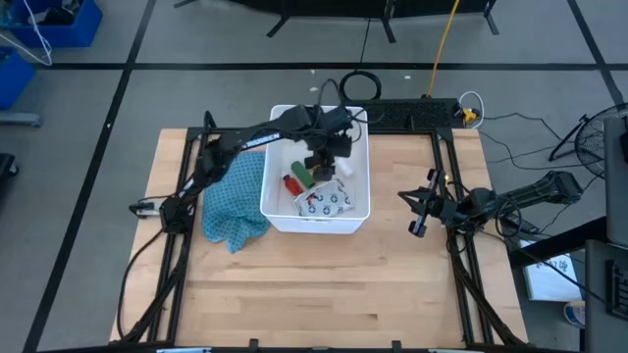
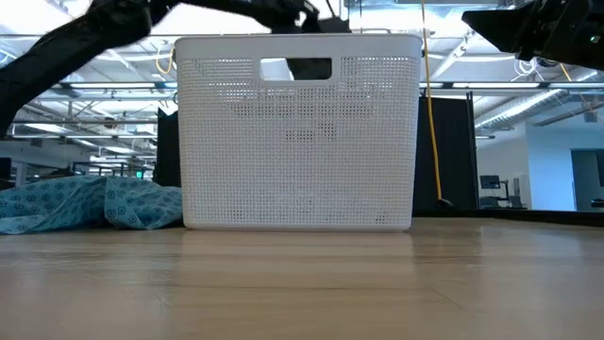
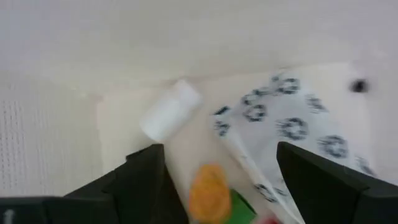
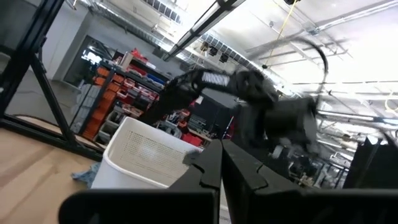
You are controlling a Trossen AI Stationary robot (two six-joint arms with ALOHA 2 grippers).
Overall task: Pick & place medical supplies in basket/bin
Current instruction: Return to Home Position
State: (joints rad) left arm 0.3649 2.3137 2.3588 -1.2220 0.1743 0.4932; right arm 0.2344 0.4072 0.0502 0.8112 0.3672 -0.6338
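The left gripper [image 1: 322, 162] is held over the white bin [image 1: 314, 226], above its far half. Its fingers [image 3: 144, 182] are spread wide, and nothing is gripped between them. Under the gap between the fingers, on the bin's floor, the orange vial [image 3: 209, 193] is seen lying loose and is touched by neither finger. The green packet [image 3: 244, 208] is set just beside it. A little farther from the gripper, the white cylinder [image 3: 170, 112] is found near the foot of a bin wall. The white pouch [image 1: 328, 202] with its dark pattern is spread across the floor toward the bin's front wall. The red bottle [image 1: 292, 183] is seen near the bin's left wall, next to the green packet. The bin itself is stood upright on the table [image 1: 324, 284], with a handle slot cut high in its front wall. Outside it, the teal cloth [image 1: 235, 201] is bunched against the bin's left wall. Farthest out, well apart from the bin on its right side, the right gripper [image 1: 419, 218] is held above the table with its fingers [image 4: 208, 165] pressed together and empty.
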